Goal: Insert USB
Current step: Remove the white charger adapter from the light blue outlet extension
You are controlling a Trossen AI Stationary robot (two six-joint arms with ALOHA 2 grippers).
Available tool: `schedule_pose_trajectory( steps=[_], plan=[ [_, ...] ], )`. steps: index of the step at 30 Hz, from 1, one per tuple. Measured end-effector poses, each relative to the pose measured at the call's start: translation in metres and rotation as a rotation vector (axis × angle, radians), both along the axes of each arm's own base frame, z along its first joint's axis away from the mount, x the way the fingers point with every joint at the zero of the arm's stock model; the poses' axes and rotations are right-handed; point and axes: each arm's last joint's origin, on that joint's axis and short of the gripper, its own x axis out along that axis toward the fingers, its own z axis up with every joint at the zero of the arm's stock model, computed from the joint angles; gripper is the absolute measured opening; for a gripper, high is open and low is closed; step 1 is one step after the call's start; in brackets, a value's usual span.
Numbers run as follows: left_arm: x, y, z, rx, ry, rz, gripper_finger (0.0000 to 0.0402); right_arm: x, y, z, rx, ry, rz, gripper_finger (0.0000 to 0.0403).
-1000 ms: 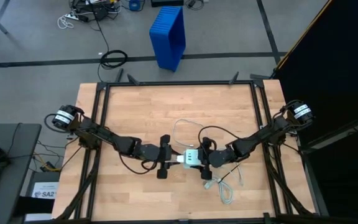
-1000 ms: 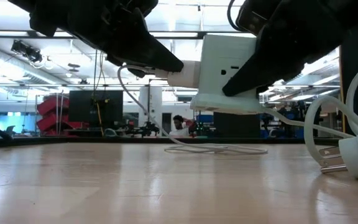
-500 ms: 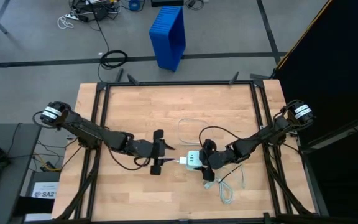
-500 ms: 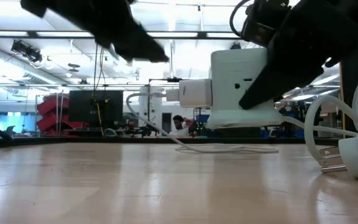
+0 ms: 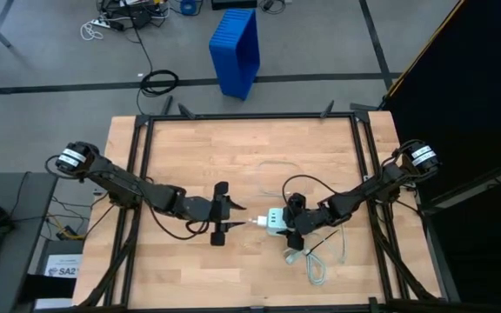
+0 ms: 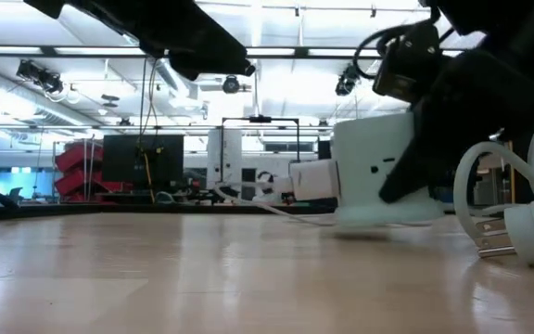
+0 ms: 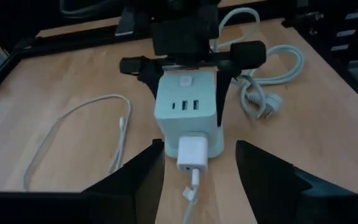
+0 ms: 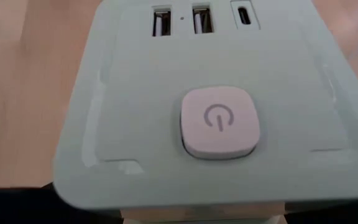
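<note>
- My right claw (image 5: 283,228), frame centre, pinches the charger block (image 7: 188,112); its fingertips are hidden.
- The USB (image 7: 192,154) sits plugged into the block's side.
- My left claw (image 7: 194,171) hangs spread, just beside it.

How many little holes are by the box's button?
3, in a row on the charger block beside the power button: one wide slot, a second wide slot, then a small oval slot. Other sides may hide more.

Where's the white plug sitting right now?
In the high view, the white plug sits in the charger block near table centre, between both pincers; the right pincer holds the block.
</note>
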Motion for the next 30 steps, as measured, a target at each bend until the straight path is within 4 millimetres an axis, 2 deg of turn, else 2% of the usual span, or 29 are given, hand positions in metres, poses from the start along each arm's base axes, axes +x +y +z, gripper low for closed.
schedule_pose_trajectory(
  steps=[9,10,14,16,24,30],
  plan=[
    [0.016,-0.005,-0.014,0.044,-0.047,-0.014,0.0181,-0.003,-0.003,-0.005,0.037,0.001,-0.041,0.0288],
    [0.017,-0.005,-0.016,0.054,-0.054,-0.019,0.0182,-0.003,-0.003,-0.005,0.039,-0.002,-0.041,0.0297],
    [0.02,-0.006,-0.018,0.058,-0.074,-0.022,0.0182,-0.002,-0.003,-0.003,0.064,-0.025,-0.064,0.0373],
    [0.021,-0.006,-0.017,0.054,-0.085,-0.022,0.0182,-0.001,-0.004,-0.003,0.067,-0.025,-0.072,0.0386],
    [0.021,-0.007,-0.015,0.046,-0.103,-0.021,0.0182,-0.001,-0.001,-0.002,0.086,-0.047,-0.072,0.0334],
    [0.021,-0.007,-0.014,0.043,-0.111,-0.021,0.0182,0.003,0.004,0.003,0.153,-0.088,0.008,0.0321]
  ],
)
